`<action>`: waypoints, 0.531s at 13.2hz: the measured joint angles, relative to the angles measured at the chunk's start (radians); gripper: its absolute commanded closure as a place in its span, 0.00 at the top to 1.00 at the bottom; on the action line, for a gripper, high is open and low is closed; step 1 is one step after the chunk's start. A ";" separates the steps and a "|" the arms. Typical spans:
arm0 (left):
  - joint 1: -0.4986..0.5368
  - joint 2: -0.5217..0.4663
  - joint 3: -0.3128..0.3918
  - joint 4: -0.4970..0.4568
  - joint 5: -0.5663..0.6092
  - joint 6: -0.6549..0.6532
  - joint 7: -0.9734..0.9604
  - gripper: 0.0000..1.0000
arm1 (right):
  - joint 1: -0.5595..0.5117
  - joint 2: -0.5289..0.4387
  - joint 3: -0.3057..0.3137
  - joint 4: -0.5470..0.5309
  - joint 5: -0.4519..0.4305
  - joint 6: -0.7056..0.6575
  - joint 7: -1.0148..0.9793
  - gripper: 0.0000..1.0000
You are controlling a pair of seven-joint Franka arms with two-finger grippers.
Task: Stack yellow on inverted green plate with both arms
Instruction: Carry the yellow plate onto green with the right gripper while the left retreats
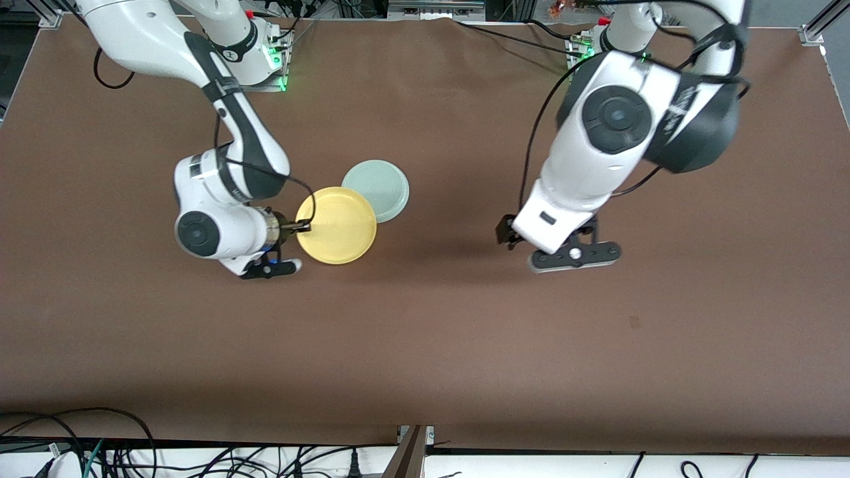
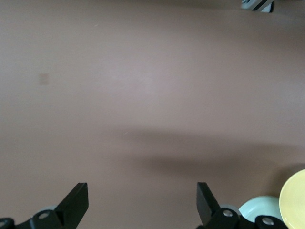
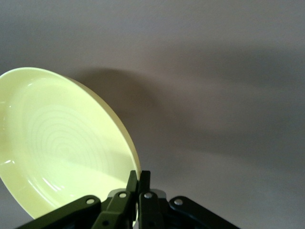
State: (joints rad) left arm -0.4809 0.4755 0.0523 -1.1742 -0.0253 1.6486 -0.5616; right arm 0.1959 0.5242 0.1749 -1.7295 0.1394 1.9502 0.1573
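Nearest the front camera: left gripper, fingers spread wide and pinching nothing, hanging over bare brown table toward the left arm's end, well apart from both plates. Moving, by the look of it.

Next up, right gripper pressed tight on the rim of the yellow plate, roughly mid-table and well clear of every edge. Plate carried level-ish, its rim overlapping the green plate, which sits a bit farther from the front camera, ringed underside up, so already flipped.

Possible trouble: just a thin edge pinch, so could swivel or slip out and drop off-centre. Could also land lopsided, or catch the green plate's edge and shove it along the table. Looks like more travel over the green one needed before letting go.

View differences: right wrist view gives the pinch itself, fingers clamped on the rim, plus the rings inside the yellow plate, but no green plate at all. Left wrist view gives the wide-open left gripper and only slivers of both plates. Overlap readable from the front and the left wrist.
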 measured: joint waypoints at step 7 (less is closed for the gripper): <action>0.074 -0.116 0.001 -0.037 0.000 -0.198 0.173 1.00 | 0.000 -0.244 0.079 -0.400 0.034 0.287 0.000 0.00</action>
State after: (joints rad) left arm -0.4066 0.3592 0.0537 -1.2113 -0.0254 1.4507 -0.3886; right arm 0.1960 0.2806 0.2538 -2.1298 0.1731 2.2374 0.1574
